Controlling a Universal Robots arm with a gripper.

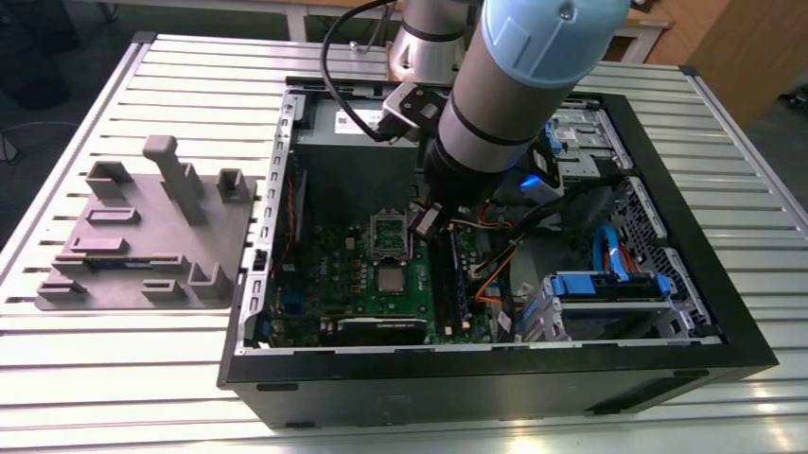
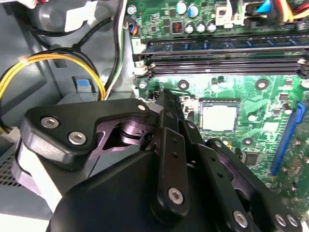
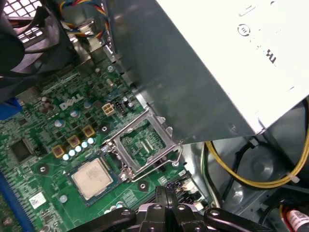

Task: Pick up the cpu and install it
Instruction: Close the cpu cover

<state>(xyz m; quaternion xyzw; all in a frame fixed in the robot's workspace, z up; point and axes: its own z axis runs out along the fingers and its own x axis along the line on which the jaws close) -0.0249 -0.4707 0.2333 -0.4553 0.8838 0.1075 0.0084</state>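
- The small flat square cpu with a dull silver-grey metal top [image 1: 393,278] [image 2: 219,116] [image 3: 92,177] lies seated in its socket on the green motherboard [image 1: 331,274] [image 2: 270,96] [image 3: 43,145], inside the open black computer case [image 1: 505,374].
- Just beside the cpu, the oblong silver metal socket frame [image 1: 390,236] [image 3: 142,145] stands swung open, hinged up from the board.
- The black gripper [image 1: 426,223] [image 2: 166,104] [image 3: 166,193] hangs over the board near the open frame; its fingers are drawn together to a narrow tip with nothing between them, and it does not touch the cpu.
- In the first wrist view the big grey box with a white label [image 3: 207,63] rises beside the frame, with yellow cables [image 3: 251,181] [image 2: 53,63] running below it.
- In the exterior view a grey moulded fixture tray [image 1: 146,236] sits on the slatted metal table [image 1: 114,378], on the exterior view's left of the case.
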